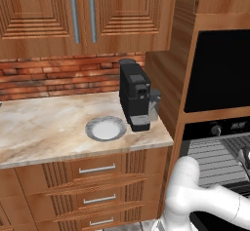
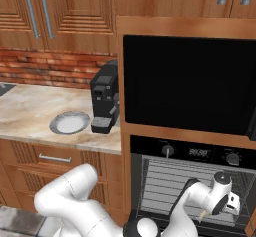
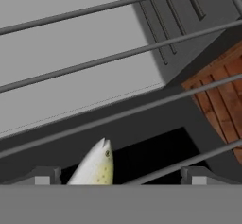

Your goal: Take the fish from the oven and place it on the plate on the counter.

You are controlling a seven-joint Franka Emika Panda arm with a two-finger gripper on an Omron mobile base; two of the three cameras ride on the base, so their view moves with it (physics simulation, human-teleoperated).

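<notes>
Gripper: the gripper (image 3: pixel 121 176) has its two dark fingertips (image 3: pixel 43 175) standing wide apart. From the hand view the fish's head pokes up between them, nearer the left tip. I cannot tell whether either tip touches it, and nothing is clamped.

Fish: the fish (image 3: pixel 96 165) is pale grey-tan with dark speckles. Only its head end shows, pointing up and a little right. It sits among the grey rack wires inside the oven.

Oven: the oven (image 2: pixel 192 153) is a black built-in unit in a wooden surround, with a strip of knobs and a small display across its top. Grey wire racks (image 3: pixel 108 57) cross the cavity, and in the hand view they run as slanted bars.

Plate: the plate (image 1: pixel 106 128) is round, with a grey rim and a white centre. It lies flat on the bench with nothing in it, just beside the coffee machine's base and well apart from the oven.

Bench: the bench (image 1: pixel 44 127) is beige marbled stone over wooden drawers with silver bar handles.

Coffee machine: the black coffee machine (image 1: pixel 135 95) stands upright at the bench's right end, against the wooden side panel.

Arm: the white arm (image 2: pixel 75 193) rises from low down, bends at a rounded elbow and reaches right into the oven opening. The hand is at rack level.

Backdrop: a red brick wall (image 1: pixel 53 76) runs behind the bench, with wooden cupboards above.
</notes>
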